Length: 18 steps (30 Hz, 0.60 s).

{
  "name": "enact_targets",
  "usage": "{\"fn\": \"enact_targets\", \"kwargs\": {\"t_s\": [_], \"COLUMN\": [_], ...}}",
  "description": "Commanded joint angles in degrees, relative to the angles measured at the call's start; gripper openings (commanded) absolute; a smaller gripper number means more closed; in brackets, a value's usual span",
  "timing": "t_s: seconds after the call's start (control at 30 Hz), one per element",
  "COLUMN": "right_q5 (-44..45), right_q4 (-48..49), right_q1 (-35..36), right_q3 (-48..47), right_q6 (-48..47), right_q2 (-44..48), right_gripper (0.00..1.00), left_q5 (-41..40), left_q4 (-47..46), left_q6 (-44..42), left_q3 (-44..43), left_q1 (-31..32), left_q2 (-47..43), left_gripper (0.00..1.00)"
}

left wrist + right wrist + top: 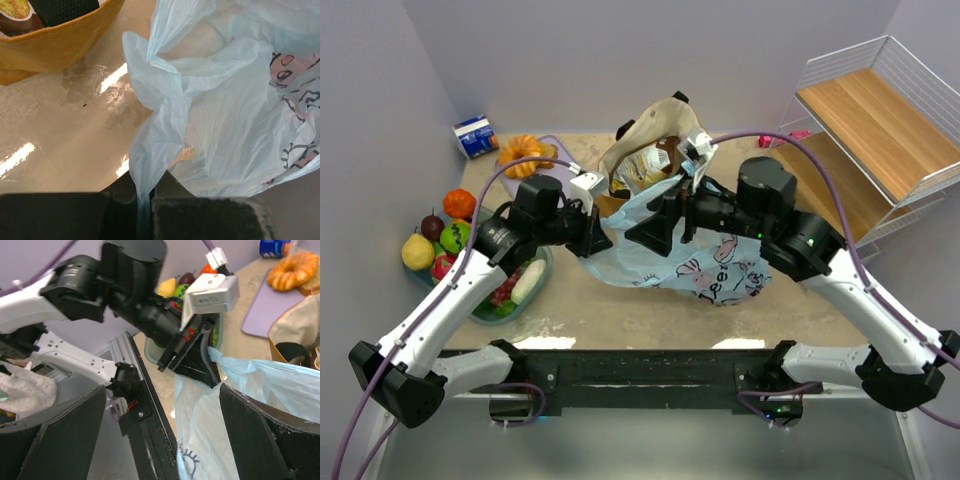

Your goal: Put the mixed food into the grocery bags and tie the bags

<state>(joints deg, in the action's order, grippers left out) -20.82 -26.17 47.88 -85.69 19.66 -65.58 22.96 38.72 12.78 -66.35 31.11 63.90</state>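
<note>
The light-blue printed plastic bag lies mid-table, and it shows in the left wrist view and the right wrist view. My left gripper is shut on a twisted strip of the bag's edge. My right gripper is open, just right of the left one, with bag film beyond its fingers. The mustard-tan tote stands behind with packets inside, and shows in the left wrist view. Fruits lie at the left: an orange, a dark plum, a green apple, a yellow pear.
A clear teal tub holding food sits under the left arm. A doughnut-shaped pastry lies on a lilac mat, with a blue carton behind it. A white wire shelf with wooden boards stands at the right. Walls close in the left side.
</note>
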Motion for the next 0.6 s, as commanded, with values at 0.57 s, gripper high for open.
{"fn": "enact_targets", "kwargs": {"t_s": [0.57], "right_q5": [-25.9], "right_q4": [28.7], "right_q1": [0.4], "right_q3": [23.0], "right_q6": [18.4], "right_q2": [2.4], "right_gripper": [0.99], "left_q5": [0.2], "left_q4": [-4.4], "left_q6": [-6.4], "left_q3": [-1.4], "left_q1": [-2.5], "left_q2": [5.0], "left_gripper": [0.00]}}
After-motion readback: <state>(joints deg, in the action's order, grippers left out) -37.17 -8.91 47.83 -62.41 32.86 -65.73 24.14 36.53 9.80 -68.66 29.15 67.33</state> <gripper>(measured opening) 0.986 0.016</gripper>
